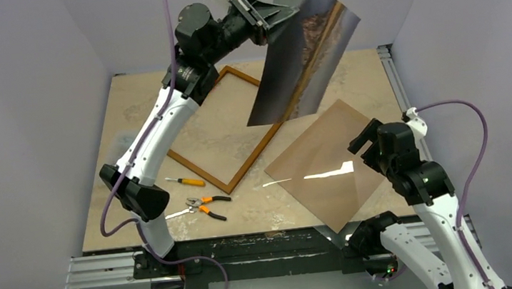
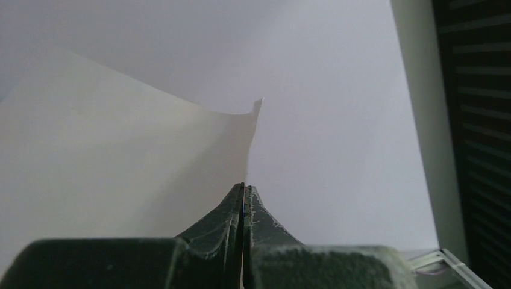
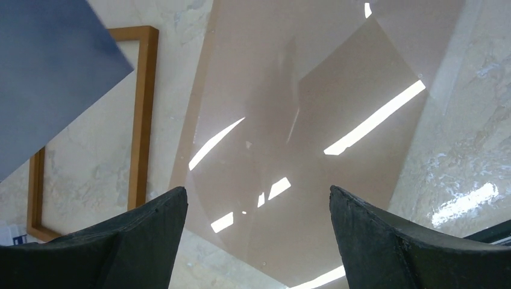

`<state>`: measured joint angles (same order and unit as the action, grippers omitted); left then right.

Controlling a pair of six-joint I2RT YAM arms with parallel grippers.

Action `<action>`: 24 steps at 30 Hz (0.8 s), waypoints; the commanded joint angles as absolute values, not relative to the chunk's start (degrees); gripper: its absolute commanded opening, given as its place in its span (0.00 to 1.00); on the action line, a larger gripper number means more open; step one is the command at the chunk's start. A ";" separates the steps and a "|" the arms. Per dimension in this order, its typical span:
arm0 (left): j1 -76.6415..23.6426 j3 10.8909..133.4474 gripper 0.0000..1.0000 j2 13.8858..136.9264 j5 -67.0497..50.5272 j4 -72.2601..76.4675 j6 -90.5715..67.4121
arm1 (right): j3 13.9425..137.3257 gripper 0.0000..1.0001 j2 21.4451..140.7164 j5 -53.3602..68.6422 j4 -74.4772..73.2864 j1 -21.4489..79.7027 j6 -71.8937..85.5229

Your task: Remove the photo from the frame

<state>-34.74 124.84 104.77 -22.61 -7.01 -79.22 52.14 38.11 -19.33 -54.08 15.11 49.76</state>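
The photo point(image 1: 308, 53) hangs curled in the air above the back of the table, its mountain print facing the top camera. My left gripper point(image 1: 275, 17) is shut on its upper left edge. In the left wrist view the jaws point(image 2: 244, 188) are pressed together on that edge, and the photo's pale back point(image 2: 120, 162) spreads to the left. The orange-brown frame point(image 1: 198, 172) lies flat and empty on the table under the left arm. My right gripper point(image 1: 362, 139) hovers open and holds nothing. It shows again in its own wrist view point(image 3: 258, 198), with the photo's corner point(image 3: 54, 72) and the frame point(image 3: 143, 108).
A brown backing board point(image 1: 320, 166) with a glossy clear sheet on it lies at the right front of the table, below the right gripper point(image 3: 301, 120). A small screwdriver point(image 1: 187, 181) and orange-handled pliers point(image 1: 206, 207) lie near the front left. A metal rail point(image 1: 393, 80) runs along the right edge.
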 commanded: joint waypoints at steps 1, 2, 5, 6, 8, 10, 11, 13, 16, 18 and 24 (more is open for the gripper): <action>-36.46 118.00 0.00 102.30 -18.33 8.16 -91.50 | 55.28 0.86 35.75 -24.48 -56.78 15.45 52.06; -36.52 112.69 0.00 100.16 -16.65 9.57 -92.13 | 55.65 0.86 35.38 -24.83 -57.23 15.45 52.18; -36.07 95.10 0.00 92.10 -7.22 13.87 -92.14 | 55.69 0.86 34.67 -25.75 -58.15 15.42 52.38; -36.04 88.95 0.00 89.66 -3.86 15.77 -91.83 | 55.34 0.86 34.41 -25.86 -58.18 15.46 52.38; -36.04 78.22 0.00 85.72 1.61 20.88 -90.28 | 54.57 0.86 34.17 -25.44 -58.18 15.47 52.53; -35.81 69.60 0.00 82.79 5.34 22.91 -89.49 | 53.47 0.86 34.04 -24.45 -58.06 15.47 52.83; -35.82 65.53 0.00 81.78 7.32 23.72 -88.87 | 52.64 0.86 34.09 -23.81 -57.87 15.42 52.90; -35.95 58.30 0.00 81.34 9.33 24.97 -88.35 | 51.20 0.85 34.35 -22.70 -57.85 15.42 52.87; -36.69 49.93 0.00 84.05 9.70 32.43 -89.48 | 49.86 0.85 35.15 -22.32 -58.64 15.45 52.37; -37.81 45.35 0.00 85.95 10.86 36.38 -90.00 | 49.46 0.85 35.49 -22.57 -58.83 15.43 52.22; -41.45 35.73 0.00 86.27 15.28 41.70 -86.36 | 48.76 0.85 36.97 -21.47 -57.24 15.46 51.21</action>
<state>-39.20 39.59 88.64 9.96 32.71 -89.43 49.08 35.81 -22.04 -58.63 15.11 51.62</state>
